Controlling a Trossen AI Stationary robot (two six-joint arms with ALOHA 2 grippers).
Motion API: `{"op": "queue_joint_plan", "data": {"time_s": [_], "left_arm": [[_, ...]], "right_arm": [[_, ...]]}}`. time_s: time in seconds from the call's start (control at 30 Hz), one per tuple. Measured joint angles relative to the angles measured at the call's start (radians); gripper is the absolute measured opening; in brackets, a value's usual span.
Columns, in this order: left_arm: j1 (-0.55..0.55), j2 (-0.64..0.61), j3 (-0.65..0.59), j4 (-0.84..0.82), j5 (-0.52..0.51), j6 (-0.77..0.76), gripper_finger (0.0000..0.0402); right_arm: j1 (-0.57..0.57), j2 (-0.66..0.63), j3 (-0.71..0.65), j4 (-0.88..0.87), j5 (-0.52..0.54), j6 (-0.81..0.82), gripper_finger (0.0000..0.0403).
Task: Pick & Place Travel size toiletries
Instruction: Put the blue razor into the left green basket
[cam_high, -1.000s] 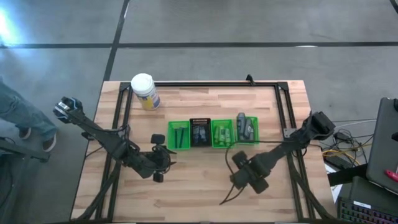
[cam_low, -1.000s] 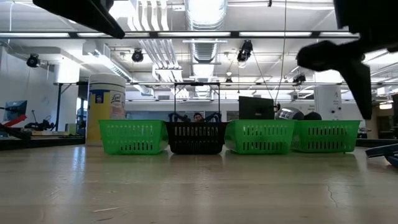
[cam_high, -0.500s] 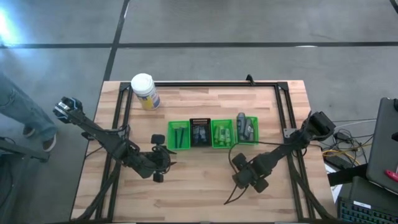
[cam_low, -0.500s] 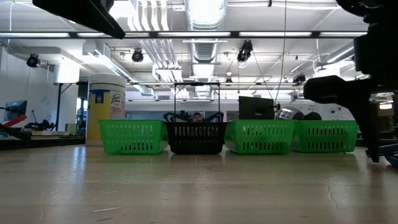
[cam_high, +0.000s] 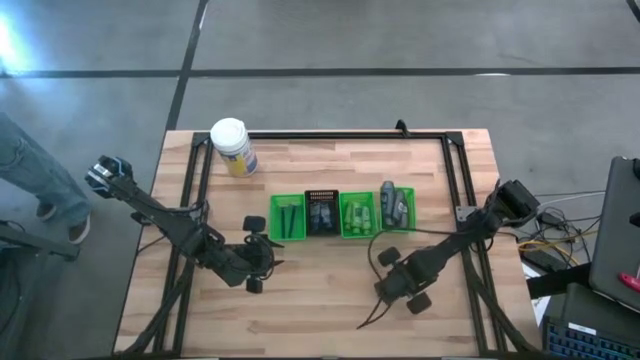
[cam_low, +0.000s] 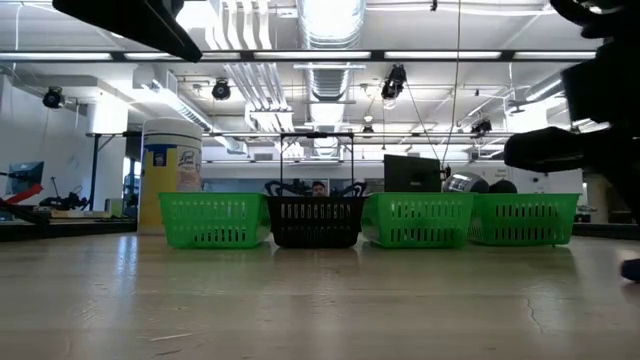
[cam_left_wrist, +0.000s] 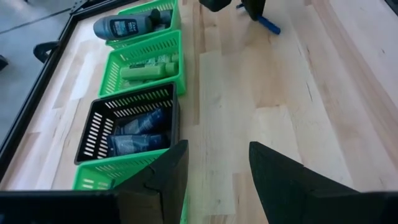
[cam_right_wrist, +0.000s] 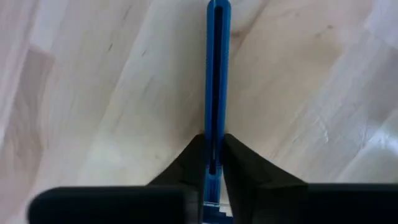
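Note:
A thin blue stick-like toiletry, perhaps a razor handle (cam_right_wrist: 217, 62), lies near the table's front right, and my right gripper (cam_right_wrist: 214, 146) is shut on it. The left wrist view shows it (cam_left_wrist: 268, 25) under that gripper. Four baskets stand in a row mid-table: a green one (cam_high: 290, 218), a black one (cam_high: 322, 215) with dark packets, a green one (cam_high: 357, 215) with green mini bottles, and a green one (cam_high: 397, 208) with grey tubes. My left gripper (cam_left_wrist: 214, 152) hovers open, near and left of the baskets, touching nothing. My right gripper pinches the blue item's near end (cam_right_wrist: 214, 127) between its two fingers. The fingers lie along the item, which runs straight out ahead of them close over the wooden top. Whether it is lifted clear I cannot tell.
A big white jar with a yellow label (cam_high: 232, 147) stands at the far left of the table. A black frame (cam_high: 330, 133) runs round the tabletop. Bare wood lies in front of the baskets. A person's legs (cam_high: 30, 170) show beyond the left edge.
My right gripper has come down toward the table and shifted a little toward the right and near edges, over the blue item. The baskets stay as they were.

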Motion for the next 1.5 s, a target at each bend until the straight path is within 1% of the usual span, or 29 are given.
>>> {"op": "queue_joint_plan", "data": {"time_s": [0.07, 0.13, 0.2, 0.27, 0.33, 0.4, 0.47, 0.53, 0.6, 0.7, 0.77, 0.83, 0.9, 0.97, 1.07, 1.13, 1.2, 1.27, 1.33, 1.5], "left_arm": [[0.000, 0.000, 0.002, 0.005, 0.001, 0.000, 0.0175], [0.000, 0.000, 0.002, 0.010, 0.014, 0.010, 0.0174], [0.000, 0.000, -0.002, 0.013, 0.053, 0.050, 0.0175], [0.000, 0.001, -0.003, 0.016, 0.095, 0.106, 0.0174], [-0.001, 0.005, -0.003, 0.030, 0.100, 0.163, 0.0175], [-0.008, 0.005, -0.003, 0.048, 0.093, 0.247, 0.0175], [-0.013, 0.008, -0.003, 0.080, 0.074, 0.366, 0.0175], [-0.018, 0.011, -0.003, 0.114, 0.056, 0.496, 0.0175], [-0.018, 0.011, -0.003, 0.148, 0.052, 0.626, 0.0175], [-0.018, 0.011, -0.003, 0.182, 0.023, 0.793, 0.0175], [-0.018, 0.011, -0.003, 0.194, -0.003, 0.873, 0.0175], [-0.011, 0.011, -0.003, 0.201, -0.007, 0.931, 0.0175], [-0.002, 0.013, -0.003, 0.199, -0.013, 0.940, 0.0175], [0.000, 0.013, -0.004, 0.199, -0.020, 0.933, 0.0175], [-0.003, 0.009, -0.005, 0.175, -0.055, 0.917, 0.0175], [-0.012, -0.004, -0.005, 0.115, -0.105, 0.875, 0.0175], [-0.017, -0.020, -0.006, 0.062, -0.168, 0.798, 0.0175], [-0.026, -0.039, -0.008, 0.014, -0.185, 0.728, 0.0175], [-0.033, -0.053, -0.011, 0.027, -0.167, 0.710, 0.0175], [-0.045, -0.047, -0.019, 0.044, -0.048, 0.733, 0.0175]], "right_arm": [[-0.007, 0.004, 0.033, 0.007, 0.013, 0.099, 0.0021], [-0.024, 0.008, 0.076, 0.000, 0.021, 0.209, 0.0021], [-0.042, -0.010, 0.129, -0.034, 0.022, 0.302, 0.0022], [-0.063, -0.031, 0.190, -0.026, 0.021, 0.384, 0.0022], [-0.091, -0.046, 0.242, -0.037, 0.002, 0.459, 0.0021], [-0.133, -0.051, 0.289, -0.015, -0.073, 0.511, 0.0022], [-0.170, -0.051, 0.335, 0.028, -0.143, 0.547, 0.0023], [-0.201, -0.051, 0.381, 0.063, -0.192, 0.575, 0.0023], [-0.226, -0.041, 0.423, 0.096, -0.216, 0.592, 0.0024], [-0.266, -0.028, 0.469, 0.088, -0.255, 0.594, 0.0024], [-0.292, -0.007, 0.505, 0.092, -0.267, 0.604, 0.0024], [-0.315, 0.023, 0.529, 0.075, -0.296, 0.607, 0.0024], [-0.330, 0.058, 0.568, 0.100, -0.309, 0.607, 0.0024], [-0.344, 0.098, 0.610, 0.079, -0.333, 0.597, 0.0024], [-0.366, 0.149, 0.677, 0.050, -0.340, 0.585, 0.0024], [-0.381, 0.175, 0.719, 0.011, -0.351, 0.585, 0.0024], [-0.395, 0.205, 0.753, -0.041, -0.355, 0.585, 0.0024], [-0.403, 0.235, 0.788, -0.050, -0.376, 0.574, 0.0024], [-0.405, 0.258, 0.824, -0.055, -0.385, 0.556, 0.0024], [-0.412, 0.302, 0.932, -0.091, -0.391, 0.528, 0.0024]]}}
